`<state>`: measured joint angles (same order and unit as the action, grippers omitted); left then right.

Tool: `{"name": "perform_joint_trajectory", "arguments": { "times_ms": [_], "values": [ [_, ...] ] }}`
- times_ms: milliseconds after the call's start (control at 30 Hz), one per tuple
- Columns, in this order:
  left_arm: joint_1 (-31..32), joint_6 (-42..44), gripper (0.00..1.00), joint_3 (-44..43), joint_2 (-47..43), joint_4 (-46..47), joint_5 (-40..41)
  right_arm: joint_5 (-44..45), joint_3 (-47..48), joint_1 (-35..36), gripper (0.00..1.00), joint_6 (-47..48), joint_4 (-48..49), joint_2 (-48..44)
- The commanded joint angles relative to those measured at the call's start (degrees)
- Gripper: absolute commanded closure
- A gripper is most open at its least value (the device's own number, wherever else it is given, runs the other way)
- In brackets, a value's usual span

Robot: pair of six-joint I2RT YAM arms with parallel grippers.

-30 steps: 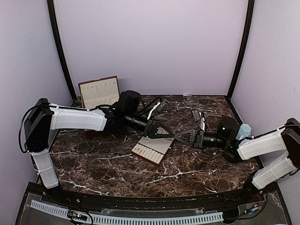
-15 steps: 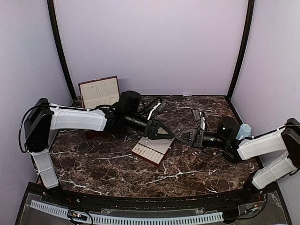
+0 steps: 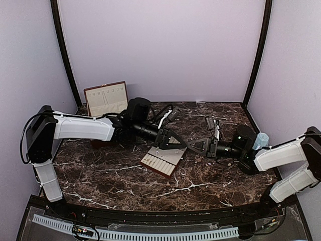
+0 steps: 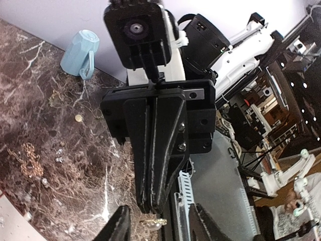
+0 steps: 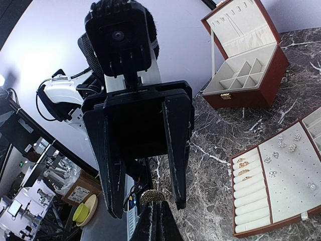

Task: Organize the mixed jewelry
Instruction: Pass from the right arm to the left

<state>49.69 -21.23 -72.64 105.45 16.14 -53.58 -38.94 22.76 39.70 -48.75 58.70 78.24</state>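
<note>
One round mesh-textured gold piece (image 5: 151,197) pinched by closed right gripper (image 4: 150,203), flanked by widely parted left gripper (image 3: 181,145), lower edge hidden.

1. Left pincer (image 4: 163,227): both fingers (image 4: 122,227) run off the bottom edge.
2. Right pincer (image 5: 157,215): fingers cut by the bottom edge, tips hiding part of a round gold piece (image 5: 149,196).
3. Slotted tray (image 5: 291,201): cropped at the right edge.
4. Mixed jewelry (image 4: 31,159), lower left: too small to sort out.

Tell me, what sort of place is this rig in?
Probably a robotics lab booth: plain lilac walls on a black frame around a marble table, with other rigs and cluttered benches beyond.
</note>
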Motion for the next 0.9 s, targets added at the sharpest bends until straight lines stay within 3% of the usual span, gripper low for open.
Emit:
{"name": "perform_joint_trajectory", "arguments": {
  "times_ms": [0, 367, 867],
  "values": [
    [0.3, -0.3, 0.62, 1.0, -1.4, 1.9, -0.2, 0.5, -0.2, 0.0, 1.00, -0.3, 2.5, -0.1],
    [0.3, -0.5, 0.80, 1.1, -1.3, 2.0, 0.2, 0.7, -0.2, 0.0, 1.00, -0.1, 2.1, -0.2],
    [0.3, -1.2, 0.91, 1.4, -1.6, 2.7, 0.7, 1.4, -0.5, 0.0, 1.00, 0.1, 2.1, -0.3]
  ]
}}
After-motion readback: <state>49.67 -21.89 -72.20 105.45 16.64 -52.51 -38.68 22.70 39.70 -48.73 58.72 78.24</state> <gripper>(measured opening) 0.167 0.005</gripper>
